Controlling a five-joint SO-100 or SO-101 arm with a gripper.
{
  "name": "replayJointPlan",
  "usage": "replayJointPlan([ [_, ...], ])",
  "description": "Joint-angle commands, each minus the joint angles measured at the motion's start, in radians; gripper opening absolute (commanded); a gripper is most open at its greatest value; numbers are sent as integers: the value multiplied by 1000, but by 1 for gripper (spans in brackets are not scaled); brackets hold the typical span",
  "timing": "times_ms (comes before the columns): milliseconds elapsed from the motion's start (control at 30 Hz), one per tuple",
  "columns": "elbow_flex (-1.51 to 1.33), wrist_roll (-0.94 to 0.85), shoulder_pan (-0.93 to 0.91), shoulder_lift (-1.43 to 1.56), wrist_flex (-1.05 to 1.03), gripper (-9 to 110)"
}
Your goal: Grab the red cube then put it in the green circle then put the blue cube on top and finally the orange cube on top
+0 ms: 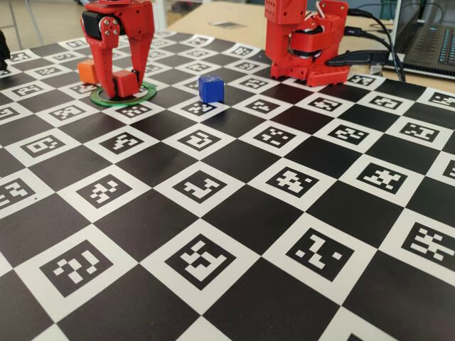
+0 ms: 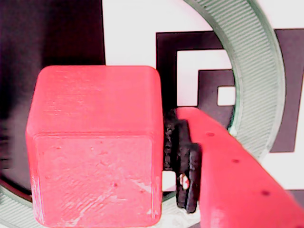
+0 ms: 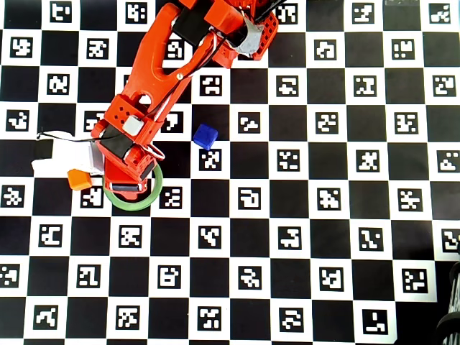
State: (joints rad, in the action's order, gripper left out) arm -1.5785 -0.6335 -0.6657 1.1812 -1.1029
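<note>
Fixed view: gripper point(image 1: 122, 87) points down over the green circle point(image 1: 146, 96), fingers spread to either side of the red cube point(image 1: 126, 82). Cube sits within the ring, on the checkered marker board point(image 1: 234, 213). Cannot tell from here whether either finger touches the cube.

Wrist view: red cube point(image 2: 97, 142) fills the left half of the frame. Black pad point(image 2: 183, 166) of one finger stands just right of the cube face, with a thin gap showing near its lower end. Other finger not seen. Ring point(image 2: 259, 71) curves round behind on the right.

Overhead view: arm hides the red cube; green circle point(image 3: 156, 192) shows past the gripper. Orange cube point(image 3: 79, 179) lies just left of the ring, outside it. Blue cube point(image 3: 206, 136) rests up and to the right of the ring, clear of it and of the arm.

Fixed view again: orange cube point(image 1: 87, 71) behind the finger at the left of the picture, blue cube point(image 1: 211, 89) to the right of the ring.
</note>
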Motion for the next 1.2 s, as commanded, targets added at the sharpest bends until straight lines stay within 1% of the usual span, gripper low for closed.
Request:
replayJointPlan([
  [0, 38, 6, -8, 26, 6, 34],
  [200, 35, 12, -9, 34, 14, 41],
  [800, 8, -11, -32, 66, 9, 44],
  [1167, 34, -3, -31, 155, -77, 45],
])
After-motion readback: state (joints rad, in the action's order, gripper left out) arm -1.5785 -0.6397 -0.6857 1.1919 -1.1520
